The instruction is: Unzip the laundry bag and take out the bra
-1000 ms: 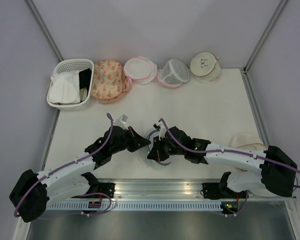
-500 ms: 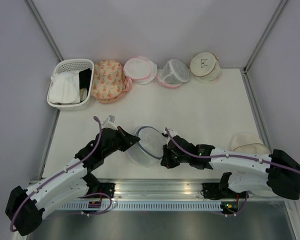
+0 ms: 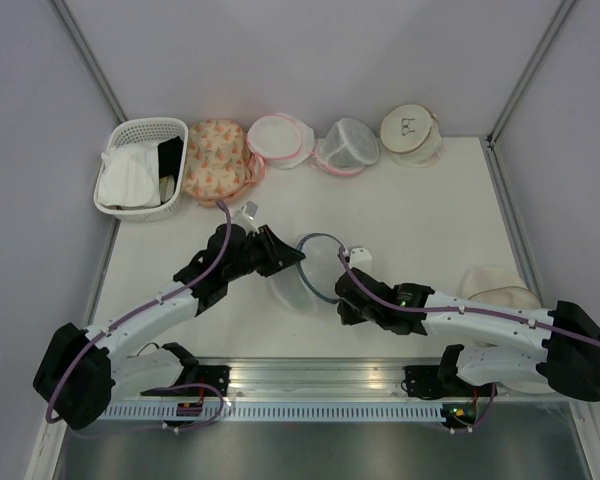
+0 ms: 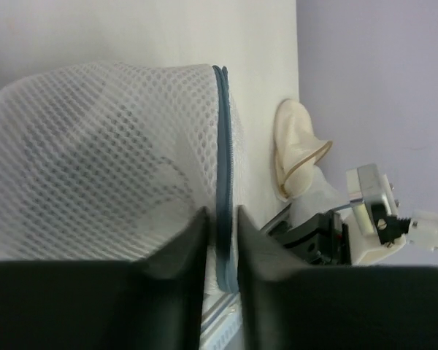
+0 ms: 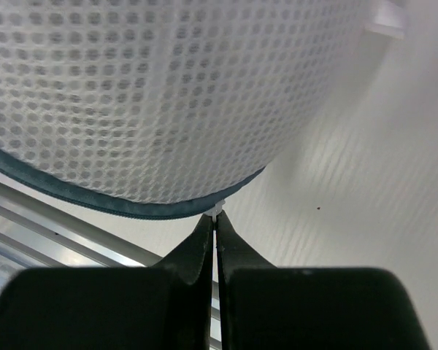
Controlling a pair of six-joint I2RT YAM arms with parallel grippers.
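Top external view shows the round white translucent mesh laundry bag (image 3: 302, 273) mid-bench, tipped on edge, its grey-blue zipper rim facing 2 o'clock. Left end effector (image 4: 220, 240) is clenched on that rim; right end effector (image 5: 215, 219) pinches the tiny white zipper pull (image 5: 217, 211). Unzipping is underway; next, I judge, the pull should travel round the rim.

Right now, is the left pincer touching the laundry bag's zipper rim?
Touching: the left wrist view shows the left pincer closed on the dark rim of the laundry bag.
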